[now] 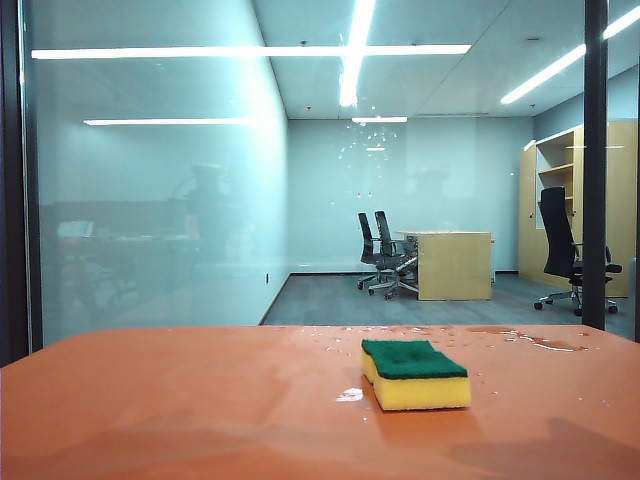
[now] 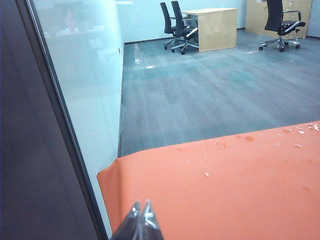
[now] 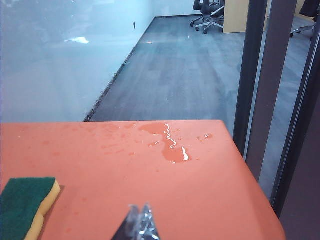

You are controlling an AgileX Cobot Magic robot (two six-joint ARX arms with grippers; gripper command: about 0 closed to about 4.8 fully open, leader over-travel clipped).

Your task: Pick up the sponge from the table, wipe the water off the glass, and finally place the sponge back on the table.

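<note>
Nothing is in hand yet, so the pick-up looks like the step ahead. The thick yellow foam sponge with its dark green scouring layer [image 1: 414, 374] lies flat on the smooth orange-red tabletop [image 1: 180, 410], green side up, untouched. The right tool [image 3: 139, 216] hangs above the tabletop with its tips pressed together, the sponge off to one side of it and near; the left tool [image 2: 140, 216] is likewise pressed together near the tabletop's far corner, well apart from the sponge. The speckled whitish water droplets [image 1: 368, 135] sit high on the large bluish-green glass pane [image 1: 150, 200]. Next, I judge, the right tool must spread, swing over the sponge and descend astride its sides
</note>
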